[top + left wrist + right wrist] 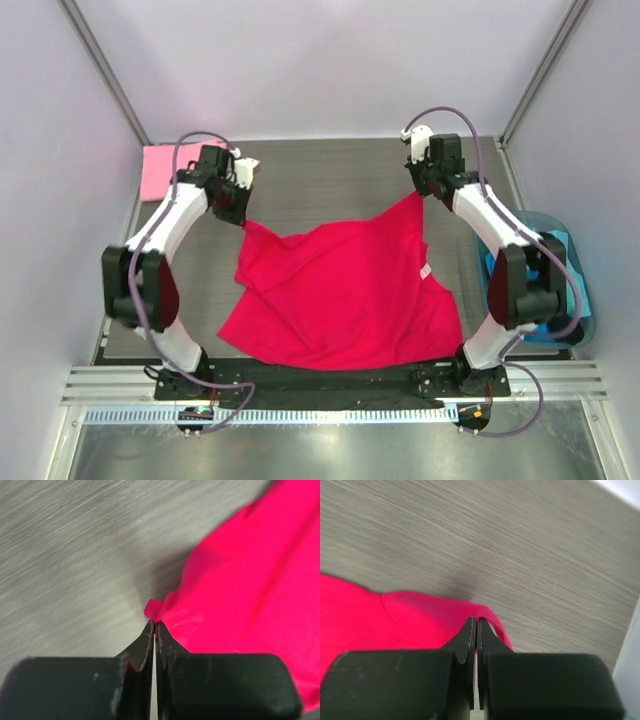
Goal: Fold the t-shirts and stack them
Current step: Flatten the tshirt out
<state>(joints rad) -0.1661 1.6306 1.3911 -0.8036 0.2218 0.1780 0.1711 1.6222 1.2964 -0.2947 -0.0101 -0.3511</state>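
**From above:** both arms reach out over the grey surface, each pinching one far corner of the red t-shirt. The left gripper has the corner on the left and the right gripper the peak on the right. The cloth hangs between them and spreads, rumpled, back toward the arm bases, with its left side doubled over. A small white neck label shows near its right edge. The pink t-shirt lies at the far left corner, well apart from the red one, as a small flat rectangle that looks already folded. A blue tub sits off the right edge beside the right arm.

**Left wrist:** the left gripper has its jaws pressed together on a hemmed tip of the red t-shirt. The fabric falls away to the right over the bare, blurred surface.

**Right wrist:** the right gripper is likewise clamped shut on a seamed corner of the red t-shirt, which trails off to the left above the surface.

**Progress, as it appears:** one shirt seems finished and parked. The red one is unfolded and not yet laid flat — spreading it, folding it and setting it on the pink one all remain. No stack exists yet.
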